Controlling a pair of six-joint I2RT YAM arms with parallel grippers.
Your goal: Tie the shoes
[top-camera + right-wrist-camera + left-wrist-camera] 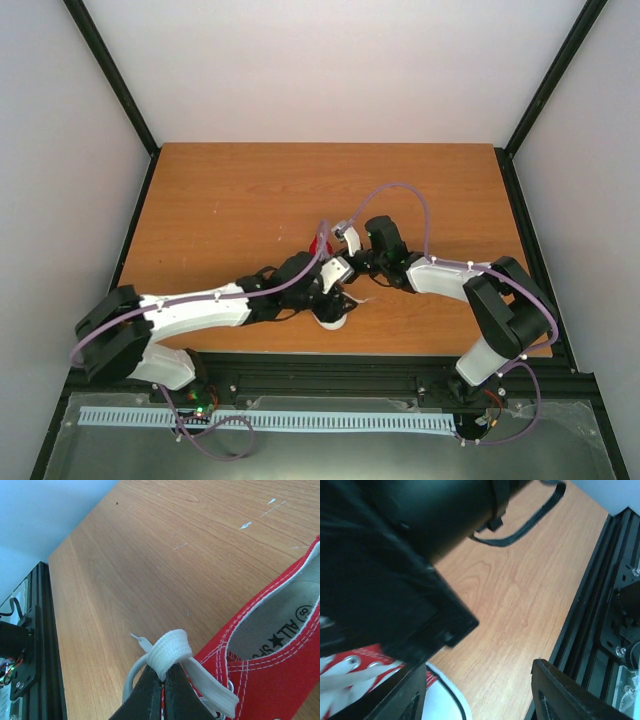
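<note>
Sneaker (272, 690), one; lace loop (170, 651), one, in right gripper (163, 674).

Lit softly and evenly from above, with only faint shadows on the table (250, 200), sharp in the overhead view, dark and blurred across the close black mass (385, 555) at the left wrist, crisp on the shoe (270, 680) and its lace (170, 652) at the right wrist.
</note>
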